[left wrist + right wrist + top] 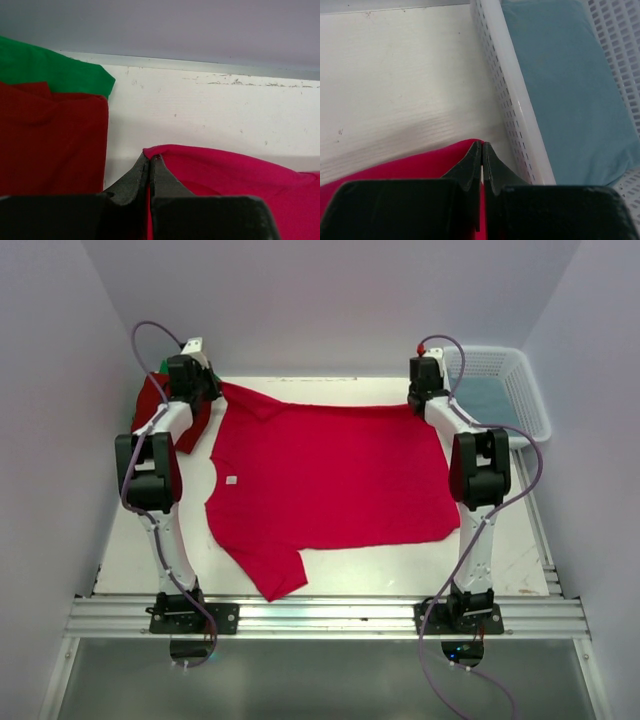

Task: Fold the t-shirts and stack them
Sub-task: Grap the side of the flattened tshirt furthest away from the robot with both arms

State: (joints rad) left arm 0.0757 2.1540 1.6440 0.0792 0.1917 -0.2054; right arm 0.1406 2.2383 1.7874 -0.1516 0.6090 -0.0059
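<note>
From above: stretching a bright crimson-pink soft cloth t-shirt (330,475) flat across the middle of the white table (125,540), pinching its far left corner with the left gripper (212,390) and its far right corner with the right gripper (418,398). Leaving a folded darker red cloth t-shirt (150,400) and a green cloth t-shirt (163,366) at the far left (mostly hidden behind the left arm), and a white latticed plastic basket (535,405) at the far right.

Through the left wrist: clamping tight on a raised fold of the crimson-pink t-shirt (240,175), with no gap between the fingers; showing the darker red t-shirt (50,140) lying over the green t-shirt (50,70) on the left, apart from the held cloth.

Through the right wrist: likewise pinching closed on the crimson-pink edge (410,167), just beside the basket wall (505,85), with a flat teal cloth (570,90) inside.

Probably laying out the third shirt and starting its first fold. Next, calling for bringing both corners together toward the near edge, with even tension and clear of the basket, to avoid a skewed crease.
</note>
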